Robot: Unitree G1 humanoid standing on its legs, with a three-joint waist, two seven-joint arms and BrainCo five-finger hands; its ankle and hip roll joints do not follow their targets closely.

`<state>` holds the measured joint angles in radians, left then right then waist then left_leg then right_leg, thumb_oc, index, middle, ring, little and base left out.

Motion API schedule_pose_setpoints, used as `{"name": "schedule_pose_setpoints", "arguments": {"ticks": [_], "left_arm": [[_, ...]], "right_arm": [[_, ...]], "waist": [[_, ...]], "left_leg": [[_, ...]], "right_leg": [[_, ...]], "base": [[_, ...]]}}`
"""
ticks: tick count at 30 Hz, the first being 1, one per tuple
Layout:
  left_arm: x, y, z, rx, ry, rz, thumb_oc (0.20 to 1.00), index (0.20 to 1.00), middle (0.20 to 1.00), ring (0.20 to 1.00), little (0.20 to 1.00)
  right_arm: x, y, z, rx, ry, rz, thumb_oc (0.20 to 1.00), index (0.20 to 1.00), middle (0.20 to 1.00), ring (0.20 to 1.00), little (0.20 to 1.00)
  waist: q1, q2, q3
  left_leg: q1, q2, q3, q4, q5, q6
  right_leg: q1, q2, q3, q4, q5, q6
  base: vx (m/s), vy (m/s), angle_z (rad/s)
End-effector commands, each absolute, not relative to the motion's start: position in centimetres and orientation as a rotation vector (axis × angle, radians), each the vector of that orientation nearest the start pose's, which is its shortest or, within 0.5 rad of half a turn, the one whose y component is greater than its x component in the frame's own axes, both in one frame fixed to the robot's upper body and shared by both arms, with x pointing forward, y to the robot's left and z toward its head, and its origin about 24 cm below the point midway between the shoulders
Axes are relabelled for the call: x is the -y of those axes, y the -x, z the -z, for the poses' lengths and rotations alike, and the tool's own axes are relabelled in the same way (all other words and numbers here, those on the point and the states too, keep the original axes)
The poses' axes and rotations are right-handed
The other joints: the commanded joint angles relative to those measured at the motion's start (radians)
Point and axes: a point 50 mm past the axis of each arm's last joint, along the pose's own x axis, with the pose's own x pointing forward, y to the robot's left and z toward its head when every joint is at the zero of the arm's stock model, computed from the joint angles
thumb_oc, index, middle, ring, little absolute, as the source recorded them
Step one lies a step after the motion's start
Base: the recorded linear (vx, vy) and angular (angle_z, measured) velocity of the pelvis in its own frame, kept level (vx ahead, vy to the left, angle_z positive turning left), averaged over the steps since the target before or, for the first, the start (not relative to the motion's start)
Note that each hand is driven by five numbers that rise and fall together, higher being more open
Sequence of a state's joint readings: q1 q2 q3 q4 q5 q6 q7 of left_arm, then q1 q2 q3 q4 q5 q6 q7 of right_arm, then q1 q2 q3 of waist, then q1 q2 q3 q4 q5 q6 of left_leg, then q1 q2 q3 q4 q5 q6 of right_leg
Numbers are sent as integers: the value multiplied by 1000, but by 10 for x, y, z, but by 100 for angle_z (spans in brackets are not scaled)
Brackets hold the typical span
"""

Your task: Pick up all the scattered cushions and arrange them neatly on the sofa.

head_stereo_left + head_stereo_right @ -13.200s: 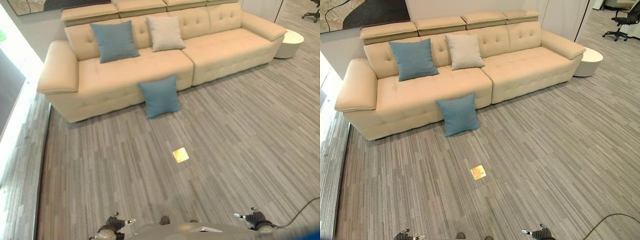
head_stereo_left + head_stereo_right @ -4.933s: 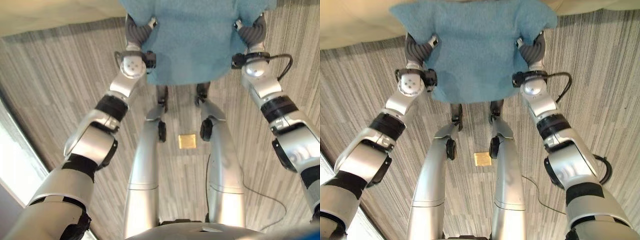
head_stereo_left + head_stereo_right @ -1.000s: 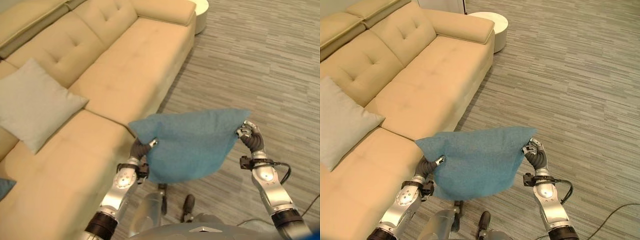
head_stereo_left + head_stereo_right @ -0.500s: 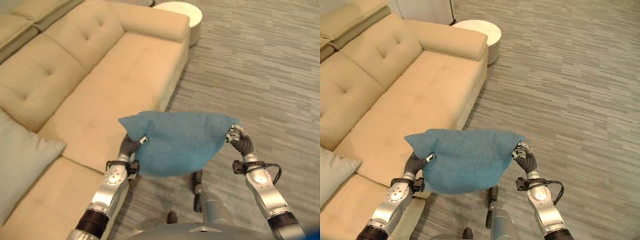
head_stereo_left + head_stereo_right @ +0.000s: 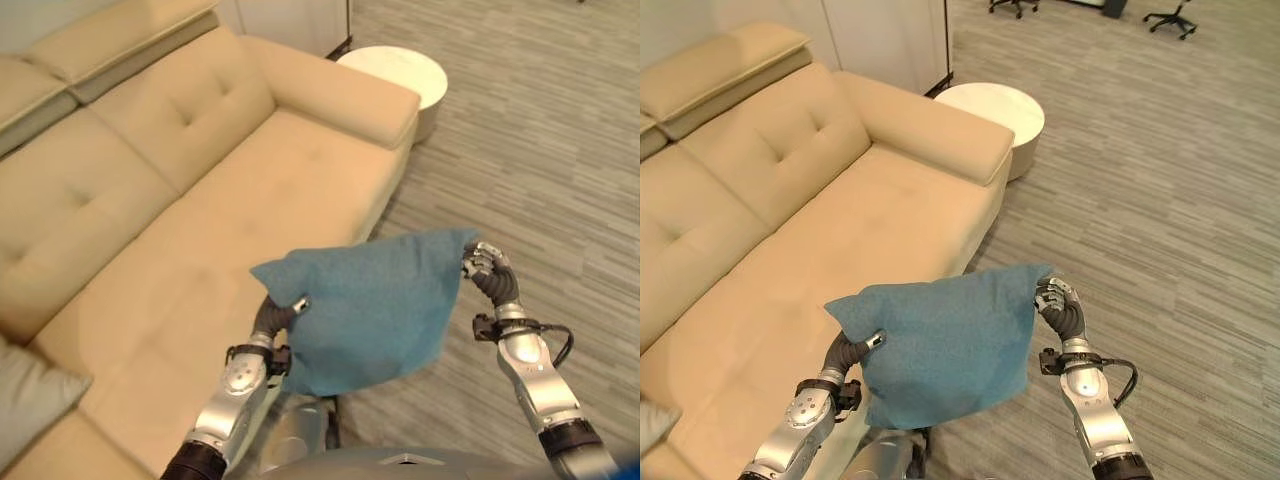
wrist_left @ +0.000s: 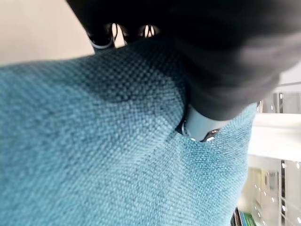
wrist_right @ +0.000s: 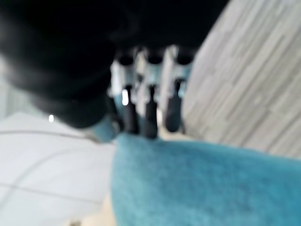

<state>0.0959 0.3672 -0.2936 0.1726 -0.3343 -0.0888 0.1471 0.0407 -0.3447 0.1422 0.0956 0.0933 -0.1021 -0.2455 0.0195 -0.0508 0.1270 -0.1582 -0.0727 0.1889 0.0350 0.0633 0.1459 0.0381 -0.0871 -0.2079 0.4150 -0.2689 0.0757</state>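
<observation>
- The blue cushion (image 5: 372, 300) hangs in the air, gripped at its two upper corners by the left hand (image 5: 281, 310) and right hand (image 5: 487, 270).
- It has swung over the beige sofa (image 5: 200, 210) seat's front edge, near the armrest end; setting down looks next.

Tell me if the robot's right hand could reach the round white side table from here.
Probably not: the right hand is shut on the blue cushion, shared with the left hand, and the round white side table stands well beyond, past the sofa armrest.

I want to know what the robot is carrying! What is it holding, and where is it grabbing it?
A blue cushion. The left hand and right hand each grip one of its upper corners.
</observation>
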Motion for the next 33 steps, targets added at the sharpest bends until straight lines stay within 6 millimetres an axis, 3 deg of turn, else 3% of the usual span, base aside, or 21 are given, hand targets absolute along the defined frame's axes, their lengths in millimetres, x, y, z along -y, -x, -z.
{"name": "schedule_pose_setpoints", "arguments": {"ticks": [1,2,3,6,8,11,19,26,33], "left_arm": [[-167,-245,-44,60,8,114,200,200,200,200,200],[-167,-245,-45,64,7,114,200,200,200,200,200],[-167,-245,-45,64,8,114,200,200,200,200,200],[-163,-247,-45,69,11,123,200,200,200,200,200],[-158,-250,-46,74,13,140,200,200,200,200,200],[-154,-253,-48,91,10,162,200,200,200,200,200],[-157,-249,-43,71,14,151,200,200,200,200,200],[-160,-244,-38,43,21,137,200,200,200,200,200],[-159,-246,-41,51,29,126,200,200,200,200,200]], "right_arm": [[191,-258,-60,159,227,83,200,200,200,200,200],[191,-257,-59,159,225,87,200,200,200,200,200],[191,-257,-59,159,225,87,200,200,200,200,200],[196,-257,-61,168,227,114,200,200,200,200,200],[200,-258,-63,175,229,133,200,200,200,200,200],[203,-258,-64,182,242,136,200,200,200,200,200],[206,-256,-59,155,254,126,200,200,200,200,200],[209,-252,-56,141,263,119,200,200,200,200,200],[209,-253,-57,144,265,120,200,200,200,200,200]], "waist": [[40,-2,-52],[22,11,-43],[21,12,-43],[-5,19,-37],[-31,18,-33],[-47,4,-36],[-30,-8,-75],[-12,-12,-97],[2,-23,-91]], "left_leg": [[17,51,-38,156,-217,-78],[51,39,-75,144,-226,-74],[52,40,-76,143,-227,-74],[85,24,-121,125,-234,-79],[97,3,-173,124,-234,-88],[92,-28,-231,134,-235,-93],[112,-27,-299,97,-218,-119],[129,3,-351,59,-192,-146],[109,17,-402,58,-172,-170]], "right_leg": [[-130,-48,10,-95,217,56],[-196,-27,64,-65,226,47],[-196,-27,64,-64,225,47],[-234,15,143,-144,217,33],[-264,46,246,-207,245,40],[-255,65,334,-269,292,54],[-183,63,288,-350,300,33],[-116,66,215,-387,261,-3],[-92,69,140,-409,242,-17]], "base": [[164,129,24],[133,80,37],[165,52,60],[148,-14,55],[155,-43,69],[84,-77,125],[83,-103,59],[23,-114,32],[-7,-88,36]]}}
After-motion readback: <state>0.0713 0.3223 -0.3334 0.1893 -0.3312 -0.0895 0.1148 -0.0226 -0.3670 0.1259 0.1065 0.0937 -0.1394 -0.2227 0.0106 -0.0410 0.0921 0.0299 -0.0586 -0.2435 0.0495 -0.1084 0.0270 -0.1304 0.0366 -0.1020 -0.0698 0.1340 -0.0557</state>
